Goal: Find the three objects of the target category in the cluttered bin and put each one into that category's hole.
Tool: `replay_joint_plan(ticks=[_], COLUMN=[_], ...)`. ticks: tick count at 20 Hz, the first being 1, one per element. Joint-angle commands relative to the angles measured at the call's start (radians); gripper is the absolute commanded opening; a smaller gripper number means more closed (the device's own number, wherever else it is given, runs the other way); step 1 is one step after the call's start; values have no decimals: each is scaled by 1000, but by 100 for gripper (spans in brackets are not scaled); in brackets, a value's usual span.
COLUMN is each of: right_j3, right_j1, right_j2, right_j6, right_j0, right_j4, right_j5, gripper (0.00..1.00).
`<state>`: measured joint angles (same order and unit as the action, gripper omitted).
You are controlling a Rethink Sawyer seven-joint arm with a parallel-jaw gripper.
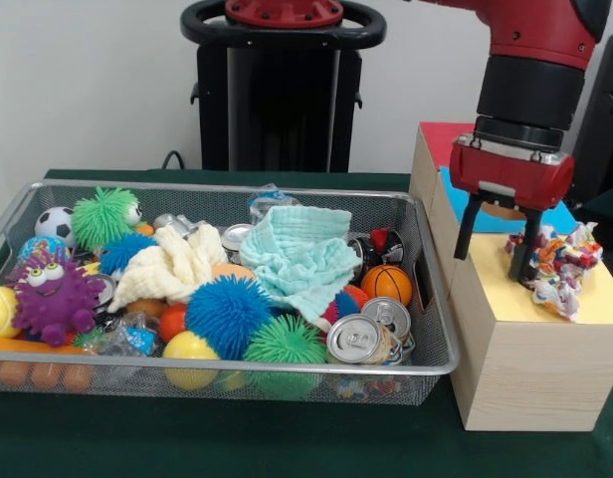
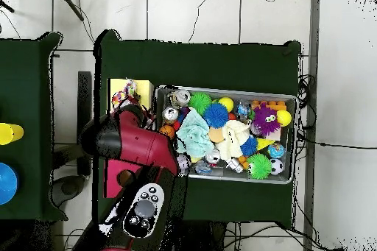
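Crumpled multicoloured wrapper bundle [image 1: 557, 267] lies on the yellow-topped section of the pale wooden sorting box [image 1: 515, 373], right of the wire mesh bin [image 1: 426, 366], close to the box's right-hand edge in the front view. Red and black gripper [image 1: 498, 237] hangs directly over the yellow top, its two dark fingers [image 1: 465, 227] spread apart with nothing between them; the right-hand finger stands just beside the bundle, possibly touching it, though contact is hard to judge from this angle. No hole is visible in the yellow surface from either view, so whether the bundle sits over an opening or merely on the lid cannot be told. Overhead view shows the same bundle [image 2: 125, 93] on the yellow panel, with the arm covering most of the box. Bin contents: pale green muslin cloth [image 1: 308, 261], cream cloth [image 1: 169, 267], blue spiky ball [image 1: 225, 314], silver drink cans [image 1: 361, 337], small orange basketball [image 1: 386, 284], purple fuzzy monster toy [image 1: 54, 295]. Judged status: one wrapper item delivered or nearly so; more of that kind probably remain buried. Risks: bundle is light and springy, so a finger grazing it could flick it off the box edge; wrappers under the cloths may be missed; a blind grab may snag fabric instead.
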<state>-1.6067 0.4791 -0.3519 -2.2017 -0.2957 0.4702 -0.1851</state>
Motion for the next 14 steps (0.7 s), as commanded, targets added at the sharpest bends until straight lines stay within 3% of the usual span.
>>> replay_joint_plan(ticks=[1, 9, 14], right_j3=[30, 43, 85], right_j1=[7, 16, 23], right_j2=[-18, -53, -131], right_j6=[-92, -111, -113], right_j0=[5, -9, -34], right_j4=[-52, -65, -73], right_j5=[-165, -172, -202], gripper=[100, 100, 100])
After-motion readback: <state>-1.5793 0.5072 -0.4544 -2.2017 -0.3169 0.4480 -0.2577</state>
